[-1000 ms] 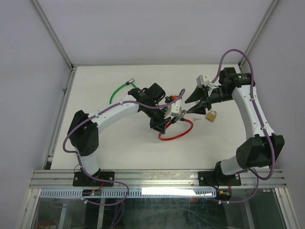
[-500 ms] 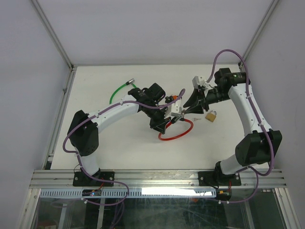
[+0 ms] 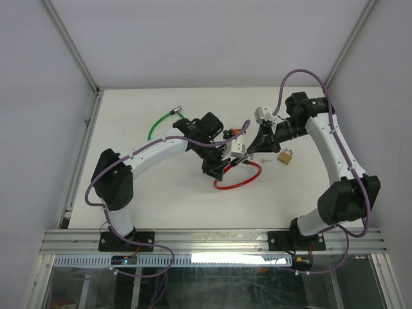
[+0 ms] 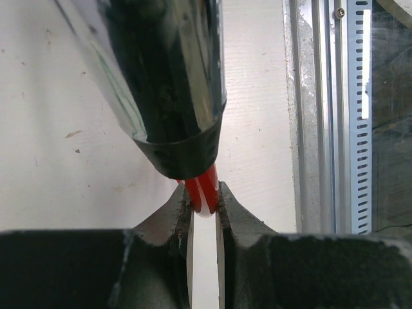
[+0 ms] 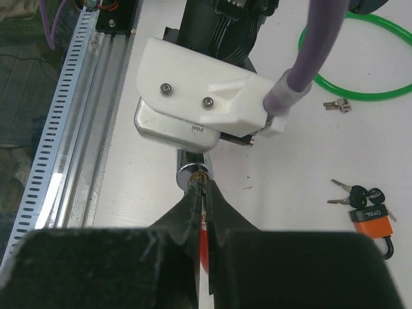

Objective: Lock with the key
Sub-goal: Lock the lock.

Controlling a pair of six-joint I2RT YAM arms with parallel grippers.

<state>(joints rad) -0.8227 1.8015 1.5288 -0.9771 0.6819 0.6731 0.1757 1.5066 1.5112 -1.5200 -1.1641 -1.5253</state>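
Observation:
A red cable lock has a black sleeved body (image 4: 161, 84) and a chrome cylinder (image 5: 191, 172). My left gripper (image 4: 205, 196) is shut on its red cable (image 4: 203, 188) just below the black body. In the right wrist view the cylinder's brass keyway faces my right gripper (image 5: 205, 188). That gripper is shut on the thin key (image 5: 205, 195), whose blade sits at the keyway. From above, both grippers meet at mid-table: the left gripper (image 3: 222, 167), the right gripper (image 3: 253, 152), and the red cable loop (image 3: 239, 185) below them.
A brass padlock (image 3: 285, 156) lies just right of the right gripper. An orange padlock with keys (image 5: 371, 219) and a loose key (image 5: 338, 104) lie beyond the lock. A green cable (image 3: 158, 122) curves at the back left. The slotted metal rail (image 5: 77, 129) runs along the near table edge.
My right gripper has gone from open to shut on the key. The left arm and the lock have held still.

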